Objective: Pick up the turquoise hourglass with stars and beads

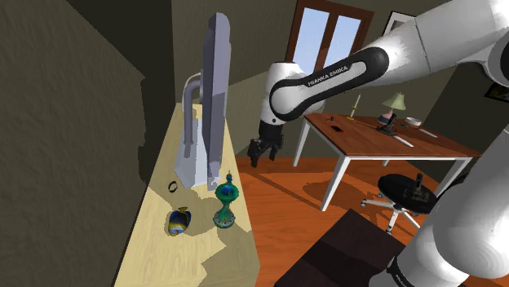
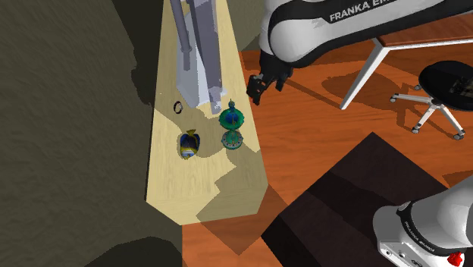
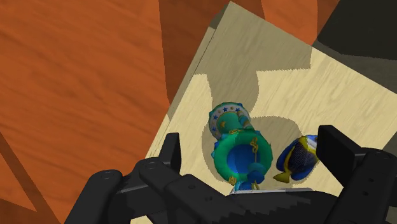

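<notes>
— How do the fingers (image 3: 170, 151) stand?

— Wide apart. In the wrist view the two black fingers of the gripper (image 3: 253, 143) frame the hourglass (image 3: 236, 145), but neither touches it. It sits lower down, on the counter (image 1: 163, 261).

— Where on the counter?

— Upright on the pale wood, close to the long edge that borders the orange floor (image 1: 285, 204). It has a turquoise frame, blue bulbs, gold ornaments and small stars round the rim of one end.

— And the gripper?

— In the shoulder view it hangs above and to the right of the hourglass, out past the counter's edge and well apart from it.

— What crowds the hourglass?

— A blue and yellow fish figure (image 1: 179, 221) lies just beside it on the wall side, with a small gap between them. In the wrist view the fish comes close to the inner face of one finger. A small black ring (image 1: 173, 186) lies near the fish, further along the counter.

— Anything tall?

— A pale grey slab (image 1: 216, 90) with a bent pipe (image 1: 190, 114) next to it rises from the counter just behind the hourglass. It is far taller than the hourglass and reaches up near the white arm (image 1: 343, 73).

— Further off?

— A brown-topped table (image 1: 391, 134) on white legs and a black swivel stool (image 1: 405, 186) stand out on the floor, well away. Shadow falls across the wood around the hourglass.
</notes>
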{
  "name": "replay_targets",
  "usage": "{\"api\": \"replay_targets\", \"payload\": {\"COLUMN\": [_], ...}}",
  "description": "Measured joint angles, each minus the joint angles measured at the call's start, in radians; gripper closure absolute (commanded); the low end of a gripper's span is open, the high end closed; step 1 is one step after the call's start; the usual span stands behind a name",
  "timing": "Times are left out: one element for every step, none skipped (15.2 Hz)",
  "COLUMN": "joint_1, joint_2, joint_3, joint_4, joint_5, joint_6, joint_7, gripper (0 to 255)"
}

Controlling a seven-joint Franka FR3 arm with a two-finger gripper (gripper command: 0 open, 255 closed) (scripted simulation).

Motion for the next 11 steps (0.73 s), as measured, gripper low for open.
{"api": "replay_targets", "payload": {"joint_1": [0.004, 0.004, 0.007, 0.008, 0.016, 0.018, 0.025, 0.032, 0.039, 0.044, 0.055], "joint_2": [0.045, 0.082, 0.125, 0.161, 0.205, 0.245, 0.289, 0.319, 0.357, 0.399, 0.444], "joint_3": [0.004, 0.004, 0.004, 0.003, 0.005, 0.003, 0.002, 0.002, 0.001, -0.002, -0.004], "joint_4": [0.026, 0.045, 0.074, 0.099, 0.131, 0.162, 0.196, 0.216, 0.250, 0.290, 0.332], "joint_5": [-0.009, -0.018, -0.028, -0.037, -0.048, -0.057, -0.067, -0.075, -0.084, -0.093, -0.102], "joint_6": [0.017, 0.035, 0.048, 0.059, 0.070, 0.078, 0.088, 0.096, 0.100, 0.101, 0.103], "joint_7": [0.012, 0.017, 0.025, 0.030, 0.045, 0.049, 0.060, 0.071, 0.080, 0.086, 0.098], "gripper": [0, 0, 0, 0, 0, 0, 0, 0, 0, 0, 0]}}
